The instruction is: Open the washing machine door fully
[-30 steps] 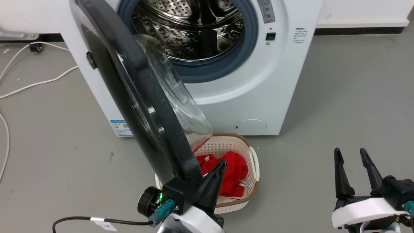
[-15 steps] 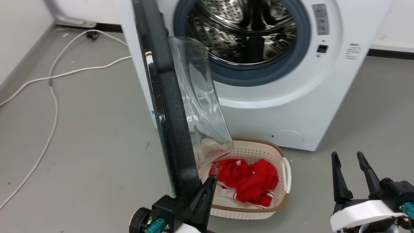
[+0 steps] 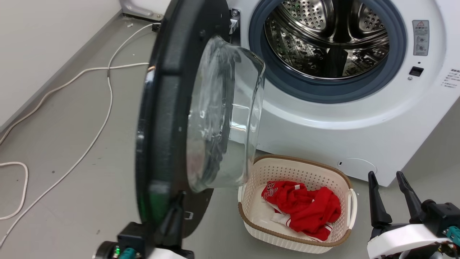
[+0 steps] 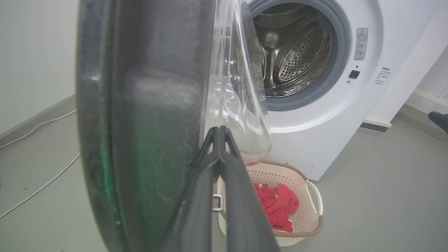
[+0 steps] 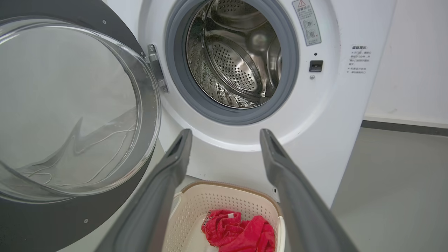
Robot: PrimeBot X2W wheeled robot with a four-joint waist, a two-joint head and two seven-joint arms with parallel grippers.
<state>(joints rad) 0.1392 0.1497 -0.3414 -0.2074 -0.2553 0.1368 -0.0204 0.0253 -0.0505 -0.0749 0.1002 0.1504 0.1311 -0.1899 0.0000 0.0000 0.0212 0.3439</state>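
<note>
Head view: white boxy front-loading washing machine (image 3: 323, 118) is sitting with steel drum (image 3: 323, 43) exposed. Its large round glossy black door with clear glass bowl (image 3: 161, 108) is standing swung out at the hinge side, roughly square to the front, probably short of full travel. Left gripper (image 3: 176, 208), jaws clenched empty, is leaning on the door's inner face, apparently to push it wider. Right gripper (image 3: 384, 176), jaws released, is hovering clear.

The washing machine door (image 3: 161, 108), a round glossy black ring around a bulging clear glass bowl (image 3: 222, 118), is standing swung wide on its hinge (image 5: 156, 68), nearly edge-on in the head view. The white washing machine (image 3: 323, 140) is showing its perforated steel drum (image 3: 323, 39) and grey-blue gasket (image 3: 323, 91).
</note>
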